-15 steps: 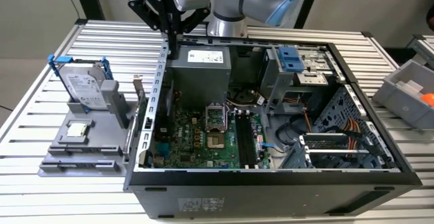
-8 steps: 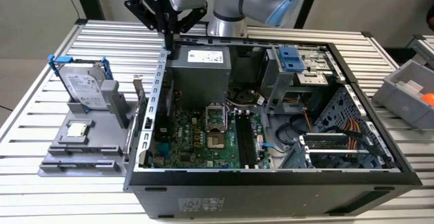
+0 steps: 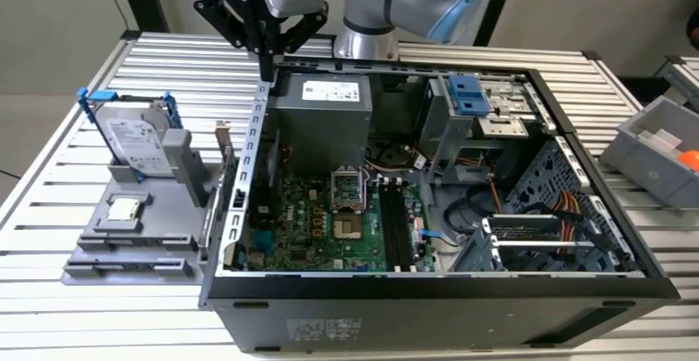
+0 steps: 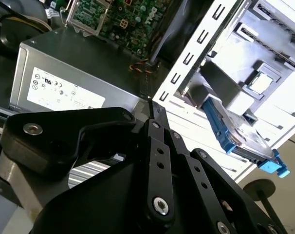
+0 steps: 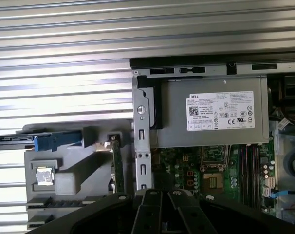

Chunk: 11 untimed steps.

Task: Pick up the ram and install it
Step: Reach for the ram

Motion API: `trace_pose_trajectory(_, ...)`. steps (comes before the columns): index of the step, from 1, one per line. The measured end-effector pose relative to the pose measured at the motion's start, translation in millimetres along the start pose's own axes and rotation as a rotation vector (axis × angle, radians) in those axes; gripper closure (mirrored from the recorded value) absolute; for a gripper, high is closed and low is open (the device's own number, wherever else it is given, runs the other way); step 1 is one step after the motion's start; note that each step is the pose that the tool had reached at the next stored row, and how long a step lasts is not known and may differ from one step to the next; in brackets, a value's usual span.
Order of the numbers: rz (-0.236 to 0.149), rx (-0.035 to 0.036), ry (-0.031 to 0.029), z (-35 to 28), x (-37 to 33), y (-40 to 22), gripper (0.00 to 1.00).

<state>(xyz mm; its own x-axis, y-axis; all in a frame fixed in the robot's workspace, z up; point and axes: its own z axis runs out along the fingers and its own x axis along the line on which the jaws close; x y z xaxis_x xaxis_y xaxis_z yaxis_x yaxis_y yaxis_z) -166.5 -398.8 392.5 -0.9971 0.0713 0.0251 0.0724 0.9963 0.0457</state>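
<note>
Step in hand is judged to be the approach for the pick; nothing is gripped yet.

- Grey fixture (image 3: 142,259) is noted on the worktop (image 3: 110,312), at 9 o'clock of the computer case (image 3: 437,312) in the exterior view. A hard drive (image 3: 137,140) and a processor chip (image 3: 124,208) are held in it.
- An expansion card is seen standing on edge at the fixture's 3 o'clock side, just beside the case wall. In the first wrist view it is seen edge-on (image 5: 118,165).
- The end effector (image 3: 265,73) is held over the case's 11 o'clock corner, at 12 o'clock of the expansion card and well apart from it. Its fingers are seen pressed together, empty, which the second wrist view (image 4: 155,109) also shows.
- The memory slots (image 3: 395,226) are seen unoccupied on the board, at 5 o'clock of the power supply (image 3: 322,119).
- A grey bin (image 3: 656,144) is noted at 3 o'clock.

Judgement: the pick calls for the fingers to be parted and lined up across the stick's thin faces.

Writing: a white printed label (image 5: 220,111) is seen on the power supply, and another on the hard drive. The print is not transcribed.
</note>
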Motion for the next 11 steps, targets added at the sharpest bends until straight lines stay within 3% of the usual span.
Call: trace_pose_trajectory(11,0.000,0.0006,0.0075,0.2,7.6,-0.6,1.00)
